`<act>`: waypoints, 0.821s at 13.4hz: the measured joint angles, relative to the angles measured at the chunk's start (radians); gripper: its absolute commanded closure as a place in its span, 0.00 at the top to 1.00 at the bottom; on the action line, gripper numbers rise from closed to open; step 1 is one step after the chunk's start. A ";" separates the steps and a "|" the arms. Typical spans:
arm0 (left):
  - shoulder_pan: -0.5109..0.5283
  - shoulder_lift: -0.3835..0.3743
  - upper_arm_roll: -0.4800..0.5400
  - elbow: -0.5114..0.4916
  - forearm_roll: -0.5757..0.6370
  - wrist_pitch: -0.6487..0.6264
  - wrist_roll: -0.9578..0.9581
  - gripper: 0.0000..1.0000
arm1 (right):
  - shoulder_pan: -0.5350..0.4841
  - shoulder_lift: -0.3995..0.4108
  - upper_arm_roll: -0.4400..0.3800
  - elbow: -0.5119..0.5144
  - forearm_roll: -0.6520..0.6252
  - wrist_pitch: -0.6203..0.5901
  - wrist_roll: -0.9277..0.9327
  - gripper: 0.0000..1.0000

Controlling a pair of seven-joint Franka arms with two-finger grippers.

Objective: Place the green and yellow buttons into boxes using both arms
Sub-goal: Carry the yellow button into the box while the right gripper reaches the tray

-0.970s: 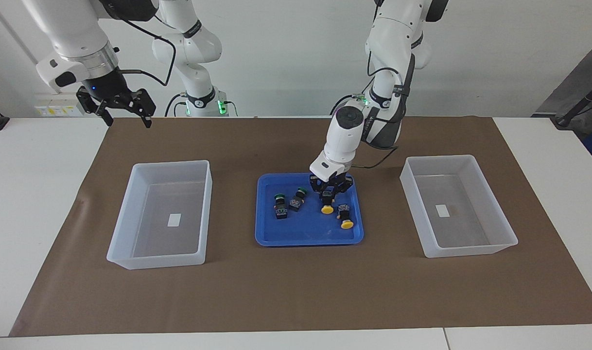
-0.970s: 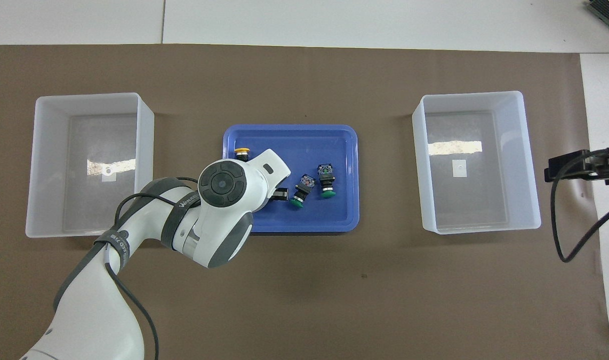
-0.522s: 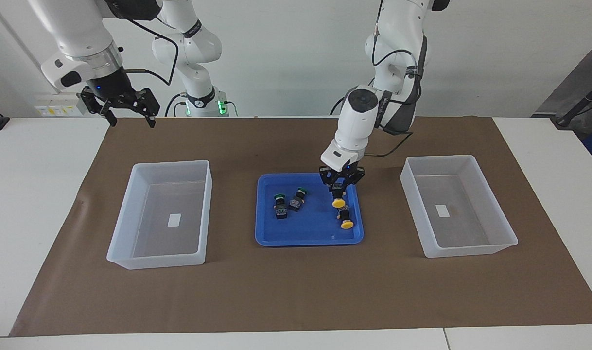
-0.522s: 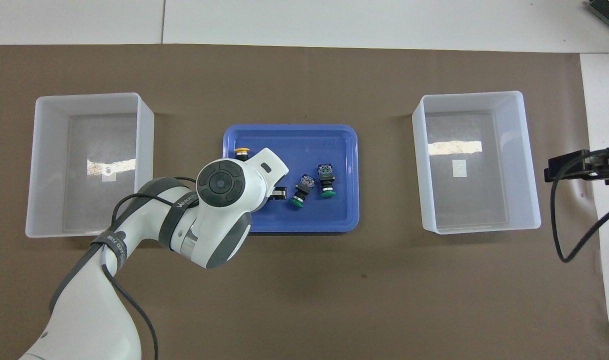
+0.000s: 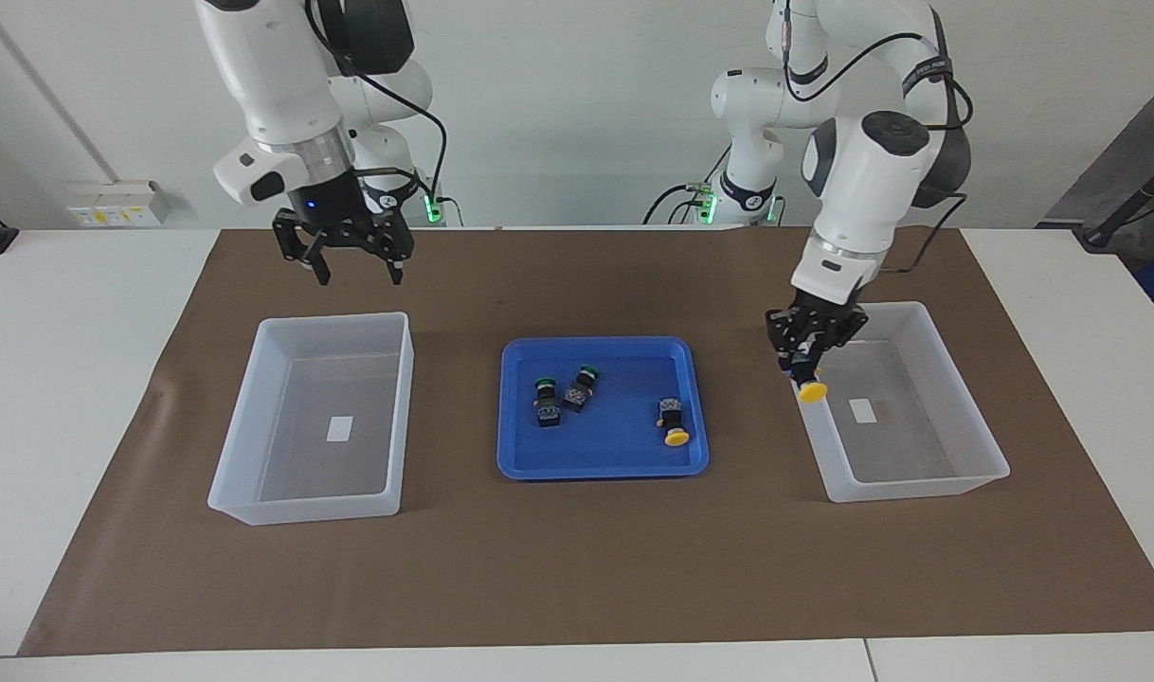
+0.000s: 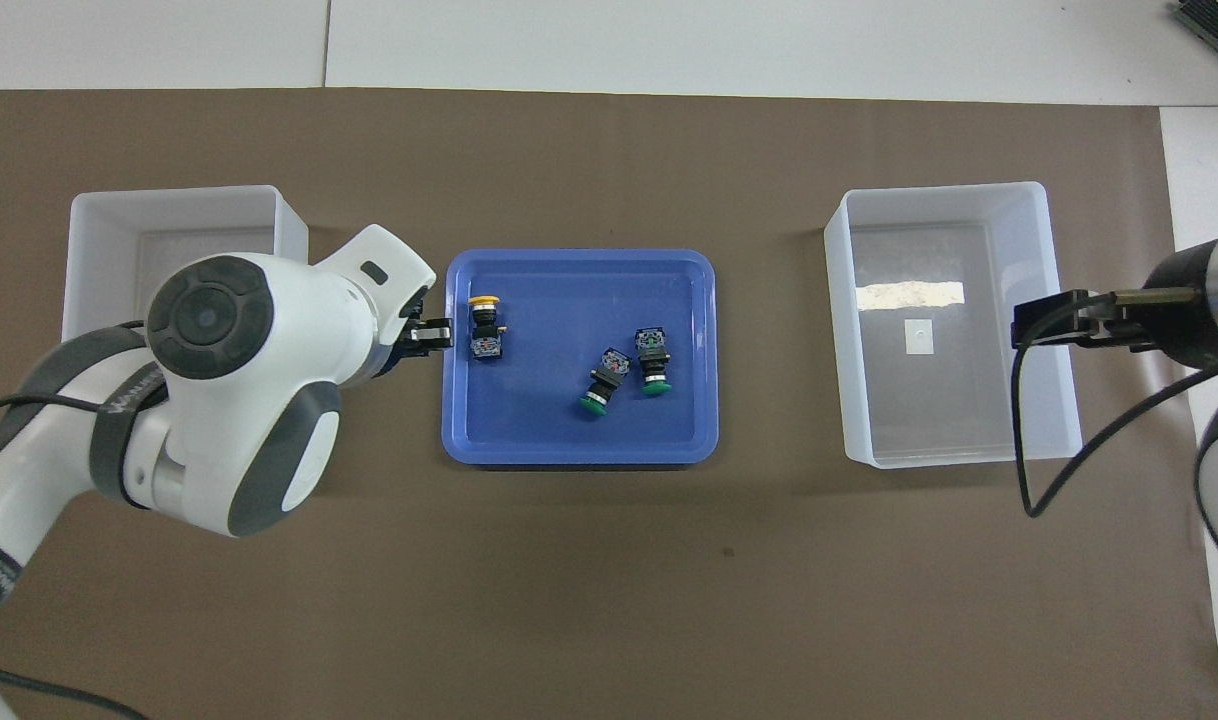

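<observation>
One yellow button [image 5: 808, 386] clamped in left gripper [image 5: 806, 352]; right gripper [image 5: 354, 263] fingers spread.

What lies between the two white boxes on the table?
In both views, the blue tray sits between the boxes, holding two green buttons and one yellow button.

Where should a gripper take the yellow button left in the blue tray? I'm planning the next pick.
Probably from above, on the black blocky body of the yellow button. It lies on its side in the blue tray, so the wide mushroom cap offers rounder, poorer faces.
</observation>
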 measured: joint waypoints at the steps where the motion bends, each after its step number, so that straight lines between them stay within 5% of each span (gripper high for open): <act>1: 0.043 0.002 0.000 0.000 0.000 0.006 0.063 0.00 | 0.033 0.034 0.001 -0.011 0.000 0.045 0.034 1.00; 6: 0.159 0.066 -0.001 -0.001 0.000 0.079 0.209 0.00 | 0.211 0.291 0.002 -0.015 -0.001 0.360 0.219 1.00; 11: 0.211 0.195 -0.002 0.016 0.000 0.170 0.290 0.00 | 0.274 0.427 0.001 -0.008 -0.011 0.465 0.255 1.00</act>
